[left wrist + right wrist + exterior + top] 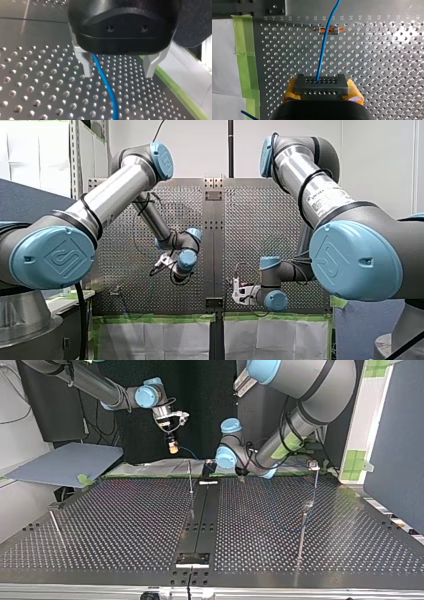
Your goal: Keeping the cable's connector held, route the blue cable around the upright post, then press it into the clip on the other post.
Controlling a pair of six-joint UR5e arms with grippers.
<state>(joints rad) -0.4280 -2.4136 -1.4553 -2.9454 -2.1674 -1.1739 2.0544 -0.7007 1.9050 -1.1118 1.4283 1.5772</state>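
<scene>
Routing looks barely begun: the blue line touches neither post that I can make out.

Reading the top view from its left, my right gripper [173, 448] hangs above the far edge of the perforated metal table [125, 520]. Its yellow pads [355, 93] are clamped tight on the dark grey block connector [321, 85], so the hold the task demands is in place. The thin blue cable [323, 50] leaves the connector's face and runs ahead across a small orange-and-metal fitting [328, 29], which is likely the clip. Whether the cable touches it I cannot tell.

Just beside that gripper stands the thin metal upright post [190, 477]. Further right, my left gripper [117, 67], black with bare metal fingers [84, 63], sits low near the table's far edge. It is spread wide and grips nothing. The cable passes between its fingers, close beside one and apart from the other. Well to the right rises the tall metal post [306, 510].

The step in hand, as I judge it, is the left gripper taking the cable. The next move calls for closing on it lightly enough to let it slide. The slack can then be led round the post without tugging the connector from the right gripper's pads.
</scene>
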